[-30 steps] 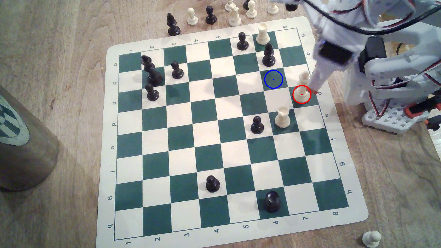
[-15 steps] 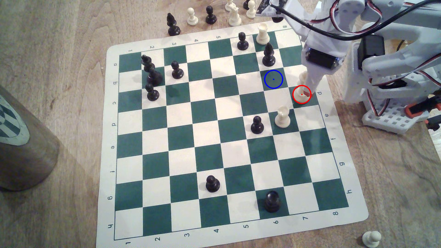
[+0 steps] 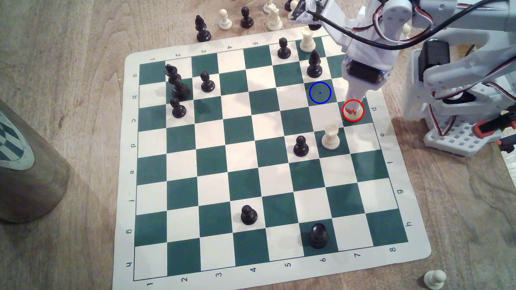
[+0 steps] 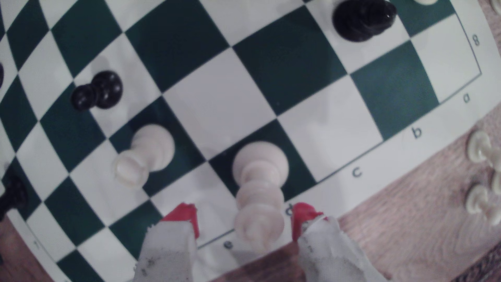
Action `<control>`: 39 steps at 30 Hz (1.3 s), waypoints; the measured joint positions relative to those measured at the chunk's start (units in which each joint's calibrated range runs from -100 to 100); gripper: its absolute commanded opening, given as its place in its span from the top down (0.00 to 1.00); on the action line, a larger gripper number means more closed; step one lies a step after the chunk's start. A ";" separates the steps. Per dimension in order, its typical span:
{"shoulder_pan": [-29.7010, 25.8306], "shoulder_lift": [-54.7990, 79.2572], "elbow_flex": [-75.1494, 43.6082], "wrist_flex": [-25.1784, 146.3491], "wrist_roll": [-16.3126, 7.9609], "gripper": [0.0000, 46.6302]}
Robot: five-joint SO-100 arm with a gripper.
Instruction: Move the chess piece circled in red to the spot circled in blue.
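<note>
Tool (image 4: 245,221) open astride cream piece (image 4: 259,173); cream rook (image 3: 330,137) near; black bishop (image 3: 314,64) beside blue-circled square (image 3: 320,92).

Exterior view: set high above the table (image 3: 69,33), looking steeply down and slightly slantwise on the whole chessboard (image 3: 268,156), far enough off to take in all four corners and loose pieces past the far edge.

Wrist view: mounted just behind the gripper (image 4: 245,221), looking down along its red-tipped fingers (image 4: 184,217), very close to the chessboard (image 4: 206,92), taking in a large part of the board along its 8 side.

Shared by both: that part of the board, with the cream piece in the red circle (image 3: 355,114) (image 4: 259,187), the nearby cream rook (image 3: 331,137) (image 4: 145,154), and a black pawn (image 3: 301,146) (image 4: 97,90).
</note>
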 measured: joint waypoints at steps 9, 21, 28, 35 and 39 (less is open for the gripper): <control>0.44 1.51 1.08 -1.43 0.00 0.65; 0.44 -1.76 1.08 -2.39 -0.39 0.76; 0.37 -3.27 1.08 -2.39 -0.39 1.00; 0.37 -3.35 1.08 -2.39 -0.39 1.00; 0.37 -4.94 1.08 -2.39 -0.63 1.00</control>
